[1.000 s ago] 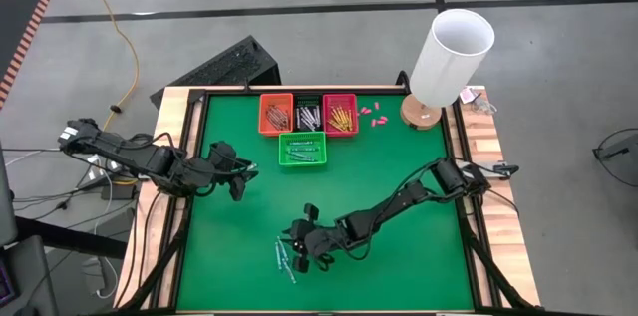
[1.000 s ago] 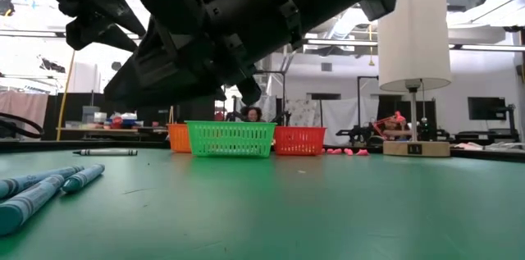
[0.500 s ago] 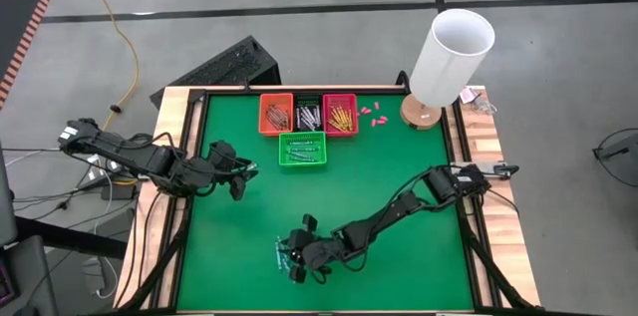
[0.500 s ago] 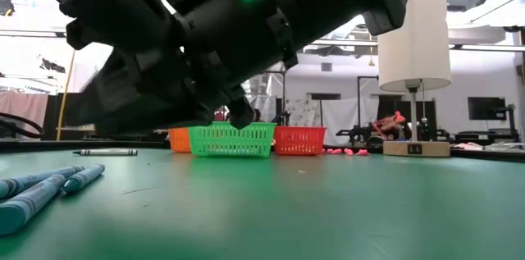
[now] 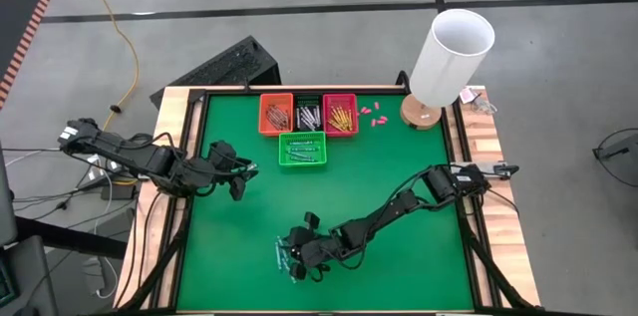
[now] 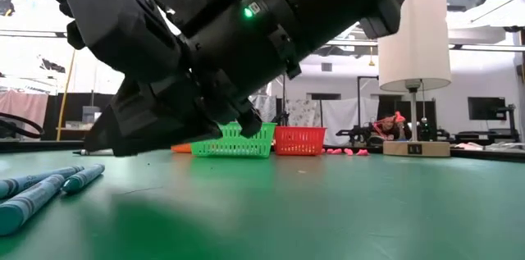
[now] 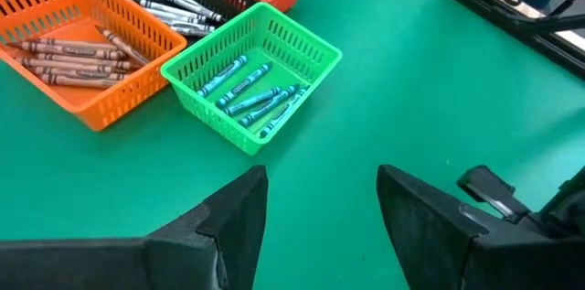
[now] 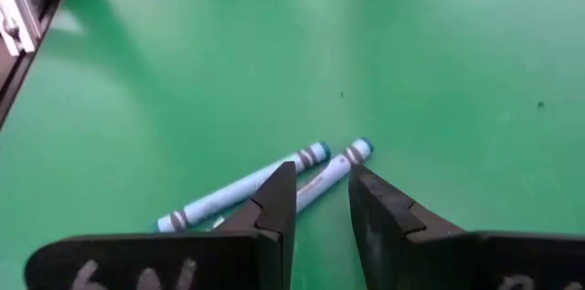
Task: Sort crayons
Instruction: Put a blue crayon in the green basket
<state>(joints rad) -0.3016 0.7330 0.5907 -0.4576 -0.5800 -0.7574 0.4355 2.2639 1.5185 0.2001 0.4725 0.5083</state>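
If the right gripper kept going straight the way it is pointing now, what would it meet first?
Most likely the blue crayon lying between the tips of the open right gripper, then the green table; how far above it the gripper is remains unclear.

Two black jointed arms are seen, wrapped with black cables. A small green light is lit on the right arm (image 6: 246,14). Flat, tapered black fingers (image 7: 239,212) are fitted.

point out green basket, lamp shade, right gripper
green basket (image 7: 302,48): left wrist view, far rim.
lamp shade (image 5: 454,55): high view, side of shade.
right gripper (image 8: 320,200): right wrist view, gap between fingertips, over a blue crayon.
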